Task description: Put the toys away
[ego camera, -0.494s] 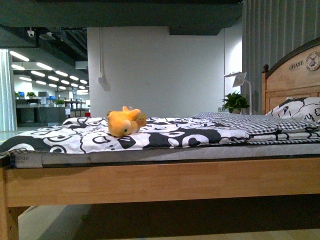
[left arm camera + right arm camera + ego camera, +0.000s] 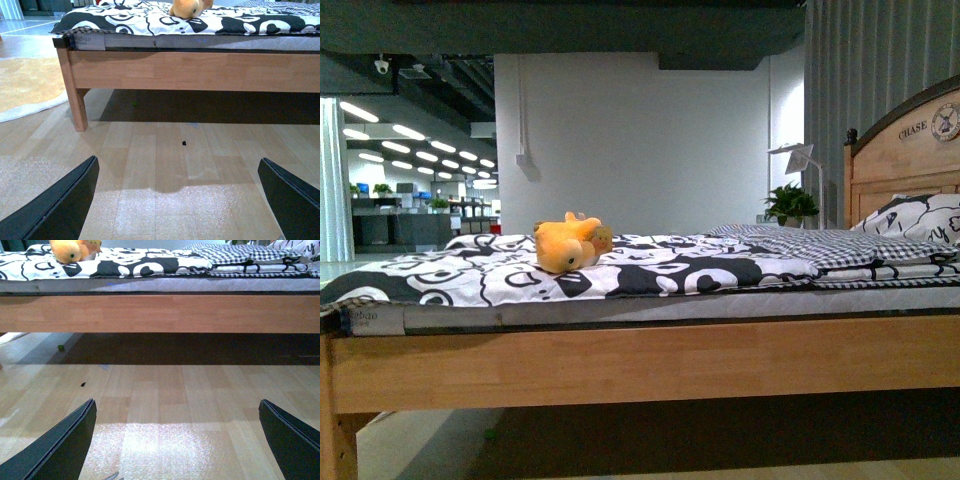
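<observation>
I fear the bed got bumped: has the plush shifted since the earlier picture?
No. The plush sits on the same black-and-white patch of the quilt, as far from the headboard as before.

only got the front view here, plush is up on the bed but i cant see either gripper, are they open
Observer: Yes for the left. The left gripper is open, its fingers wide apart with only wood floor between them.
Operator: and the right one
Observer: The right gripper is open and empty too, held low and facing the bed's wooden side rail.
Operator: anything down on the floor i should know about
Observer: A pale rug lies on the floor beside the bed's corner leg; only the left wrist view shows it.
</observation>
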Motion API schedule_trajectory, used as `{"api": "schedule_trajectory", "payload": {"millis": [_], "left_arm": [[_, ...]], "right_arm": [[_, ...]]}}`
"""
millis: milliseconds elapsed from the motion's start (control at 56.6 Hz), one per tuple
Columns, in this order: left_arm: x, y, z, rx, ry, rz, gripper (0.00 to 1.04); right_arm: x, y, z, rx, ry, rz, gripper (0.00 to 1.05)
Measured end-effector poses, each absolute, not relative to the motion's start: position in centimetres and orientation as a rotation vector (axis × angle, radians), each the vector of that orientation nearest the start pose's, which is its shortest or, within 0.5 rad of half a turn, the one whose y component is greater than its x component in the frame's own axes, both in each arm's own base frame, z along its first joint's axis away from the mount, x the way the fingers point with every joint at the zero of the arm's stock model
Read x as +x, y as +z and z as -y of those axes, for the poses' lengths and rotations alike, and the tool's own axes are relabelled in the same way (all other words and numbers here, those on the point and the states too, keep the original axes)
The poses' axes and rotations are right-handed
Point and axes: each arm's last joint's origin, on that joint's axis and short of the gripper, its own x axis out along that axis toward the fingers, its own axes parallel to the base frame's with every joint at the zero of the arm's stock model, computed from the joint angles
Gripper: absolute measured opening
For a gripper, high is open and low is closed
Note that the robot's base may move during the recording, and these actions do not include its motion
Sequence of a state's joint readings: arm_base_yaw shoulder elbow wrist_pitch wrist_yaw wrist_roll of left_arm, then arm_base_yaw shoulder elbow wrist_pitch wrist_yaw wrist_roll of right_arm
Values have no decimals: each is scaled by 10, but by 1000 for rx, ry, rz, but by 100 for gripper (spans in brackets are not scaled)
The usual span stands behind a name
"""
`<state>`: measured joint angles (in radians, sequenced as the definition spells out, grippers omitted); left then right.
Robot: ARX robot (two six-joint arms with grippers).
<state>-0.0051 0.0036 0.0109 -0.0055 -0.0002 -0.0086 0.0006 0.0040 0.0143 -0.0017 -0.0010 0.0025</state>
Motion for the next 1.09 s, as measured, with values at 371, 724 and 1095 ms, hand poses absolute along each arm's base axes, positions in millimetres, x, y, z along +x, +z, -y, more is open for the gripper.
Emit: {"api": "schedule_trajectory", "payload": {"millis": [371, 724, 1095], "left_arm": [[97, 166, 0, -9, -5, 2, 98], [97, 166, 0, -9, -5, 2, 98], [97, 166, 0, -9, -5, 2, 98]], "right_arm": [[97, 168, 0, 2, 2, 9, 98], [97, 168, 0, 2, 2, 9, 98], [97, 168, 0, 2, 2, 9, 98]]}}
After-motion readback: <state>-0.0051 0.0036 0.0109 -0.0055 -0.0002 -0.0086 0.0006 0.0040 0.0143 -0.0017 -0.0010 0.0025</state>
